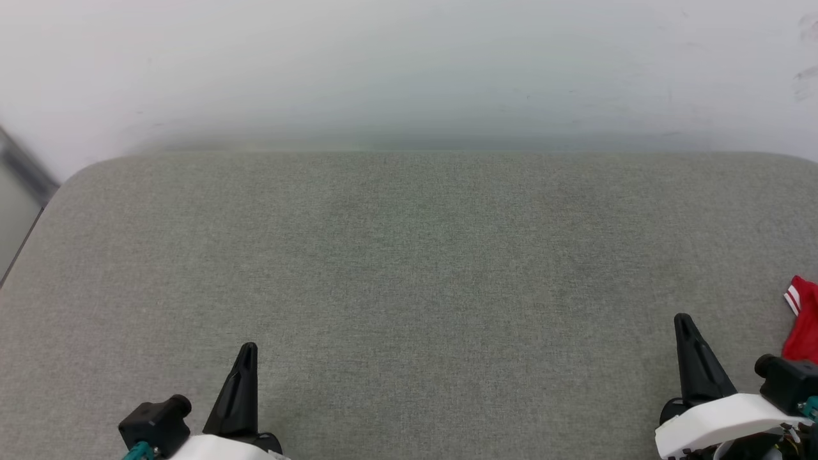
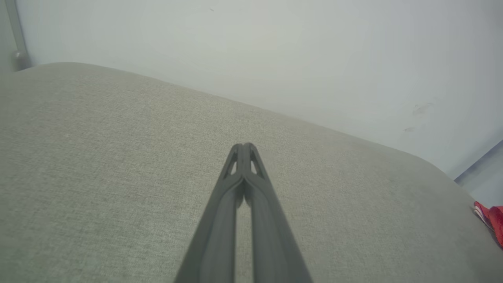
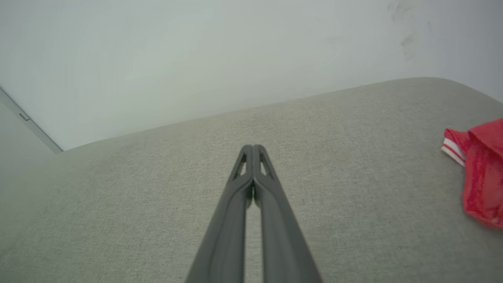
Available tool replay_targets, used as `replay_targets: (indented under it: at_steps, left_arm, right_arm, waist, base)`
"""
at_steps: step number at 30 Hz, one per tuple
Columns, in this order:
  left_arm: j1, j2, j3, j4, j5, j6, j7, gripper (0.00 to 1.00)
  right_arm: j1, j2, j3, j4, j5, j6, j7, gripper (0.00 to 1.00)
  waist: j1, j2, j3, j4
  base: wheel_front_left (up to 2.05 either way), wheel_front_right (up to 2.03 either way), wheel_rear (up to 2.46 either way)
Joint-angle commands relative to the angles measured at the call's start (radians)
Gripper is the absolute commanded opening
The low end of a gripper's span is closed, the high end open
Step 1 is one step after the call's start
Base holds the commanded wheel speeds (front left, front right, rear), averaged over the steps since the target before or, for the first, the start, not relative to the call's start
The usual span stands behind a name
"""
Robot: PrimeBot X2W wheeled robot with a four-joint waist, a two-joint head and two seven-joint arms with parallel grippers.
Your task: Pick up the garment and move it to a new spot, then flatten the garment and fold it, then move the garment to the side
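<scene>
The garment (image 1: 802, 319) is bright red fabric with a red-and-white striped edge, lying crumpled at the far right edge of the grey cushion; most of it is cut off by the frame. It also shows at the right in the right wrist view (image 3: 481, 173) and as a sliver in the left wrist view (image 2: 493, 222). My right gripper (image 1: 684, 319) is shut and empty, just left of the garment and apart from it; its tips (image 3: 253, 148) meet. My left gripper (image 1: 248, 348) is shut and empty at the lower left, far from the garment, tips (image 2: 243, 146) together.
The grey fabric cushion (image 1: 409, 268) spreads across the whole work area, with a rounded back edge. A pale wall (image 1: 409, 70) stands directly behind it. A dark strip (image 1: 25, 169) runs down the wall at the far left.
</scene>
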Motion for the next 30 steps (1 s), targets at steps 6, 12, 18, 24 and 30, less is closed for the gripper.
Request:
replay_targets:
  at_steps: [6,12,18,24,30]
  left_arm:
    - [-0.044,0.014,0.007,0.004,-0.130,0.001,0.023,0.00]
    - [-0.058,0.017,0.010,0.018,-0.234,0.000,0.045,0.00]
    - [-0.072,0.020,0.013,0.031,-0.330,-0.001,0.065,0.00]
    - [-0.084,0.022,0.018,0.039,-0.418,-0.001,0.085,0.00]
    - [-0.094,0.024,0.022,0.048,-0.501,-0.001,0.104,0.00]
  right_arm:
    - [-0.030,0.000,-0.002,-0.008,0.134,0.000,0.021,0.00]
    - [-0.038,0.000,-0.003,0.000,0.238,0.000,0.040,0.00]
    - [-0.044,0.001,-0.005,0.007,0.336,0.000,0.058,0.00]
    - [-0.052,0.001,-0.006,0.014,0.426,0.000,0.076,0.00]
    - [-0.059,0.001,-0.008,0.021,0.512,0.000,0.092,0.00]
  waist:
    - [0.0000,0.0000,-0.001,-0.002]
    - [0.0000,0.0000,-0.002,-0.005]
    - [0.0000,0.0000,-0.003,-0.007]
    - [0.0000,0.0000,-0.004,-0.010]
    - [0.0000,0.0000,-0.005,-0.012]
  base:
    - [0.00,0.00,0.00]
    - [0.00,0.00,0.00]
    - [0.00,0.00,0.00]
    - [0.00,0.00,0.00]
    - [0.00,0.00,0.00]
